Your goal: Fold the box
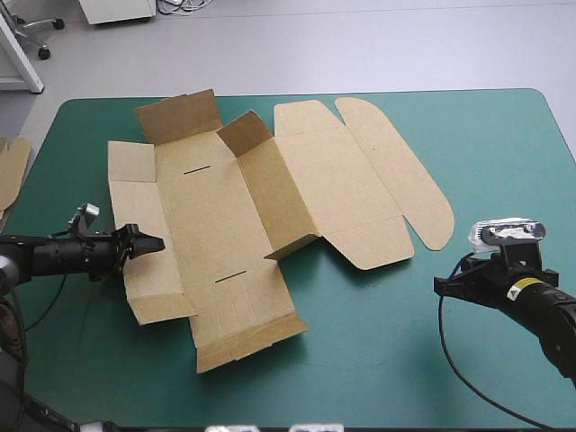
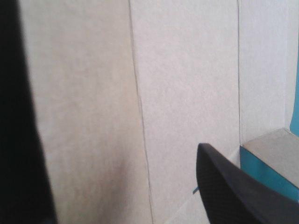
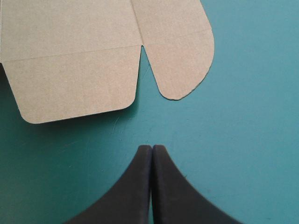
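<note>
Currently the box (image 1: 225, 225) is lying mostly flat on the teal-green cover (image 1: 360, 360), left of centre. Its main body is running near to far, and its lid is spreading out to the right of that body.

Nearest the box is the left gripper (image 1: 151, 243), which is sitting at the outer edge of the box's left side panel and pointing across it toward the body. Its black fingers (image 2: 233, 186) are standing spread apart with nothing clamped, brown board filling the space between and ahead of them. Whether they are pressing on the board cannot be told.

The right gripper (image 3: 152, 147) is hanging well to the right of the box, fingers pressed together into one point, grasping nothing. It is aiming at the rounded lid flaps (image 3: 182, 65), with a band of bare cover between.

Farther along the box, a wall down the middle and two short flaps at the far end are already standing up. The left side panel looks the likely next fold, and the left arm is much the nearer. Nothing is blocking that lift.

Beyond the box's left side, an edge of more board (image 1: 9, 166) is showing at the table's edge.
</note>
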Robot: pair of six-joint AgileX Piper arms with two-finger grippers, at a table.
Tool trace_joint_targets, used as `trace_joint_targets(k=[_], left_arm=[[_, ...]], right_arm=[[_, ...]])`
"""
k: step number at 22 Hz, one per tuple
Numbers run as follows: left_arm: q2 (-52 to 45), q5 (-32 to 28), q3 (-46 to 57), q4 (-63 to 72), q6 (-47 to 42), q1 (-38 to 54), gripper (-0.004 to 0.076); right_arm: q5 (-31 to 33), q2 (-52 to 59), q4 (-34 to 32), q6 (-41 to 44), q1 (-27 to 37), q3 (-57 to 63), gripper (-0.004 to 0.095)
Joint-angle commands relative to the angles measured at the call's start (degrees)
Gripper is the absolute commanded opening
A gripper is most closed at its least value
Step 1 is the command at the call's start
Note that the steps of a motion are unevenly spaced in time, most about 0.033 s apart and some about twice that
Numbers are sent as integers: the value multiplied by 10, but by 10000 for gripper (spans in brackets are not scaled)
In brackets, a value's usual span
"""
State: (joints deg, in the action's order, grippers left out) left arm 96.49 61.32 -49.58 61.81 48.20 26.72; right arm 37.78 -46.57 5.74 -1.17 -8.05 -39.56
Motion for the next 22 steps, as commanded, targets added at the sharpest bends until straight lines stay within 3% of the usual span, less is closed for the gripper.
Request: trace_joint_targets(k=[1,8,11,13,14,16,22], left_arm=[[-20,17,-13,19,9,-30,402],[-20,12,-13,20,9,-33,377],[-20,17,-13,23,18,-33,262],[-20,16,-13,29,26,-33,154],[-20,15,-13,35,26,-33,64],[-20,13,-13,38,26,-33,-15],[-20,18,-20,34,26,-33,-14]], right_arm=[[-31,2,-2,0,-1,-19,-28],[-29,2,-2,0,-1,-19,-28],[-29,2,-2,0,-1,-19,-28],[-29,2,-2,0,-1,-19,-28],[-29,2,-2,0,-1,-19,-28],[-29,2,-2,0,-1,-19,-28],[-29,2,0,0,-1,-19,-28]])
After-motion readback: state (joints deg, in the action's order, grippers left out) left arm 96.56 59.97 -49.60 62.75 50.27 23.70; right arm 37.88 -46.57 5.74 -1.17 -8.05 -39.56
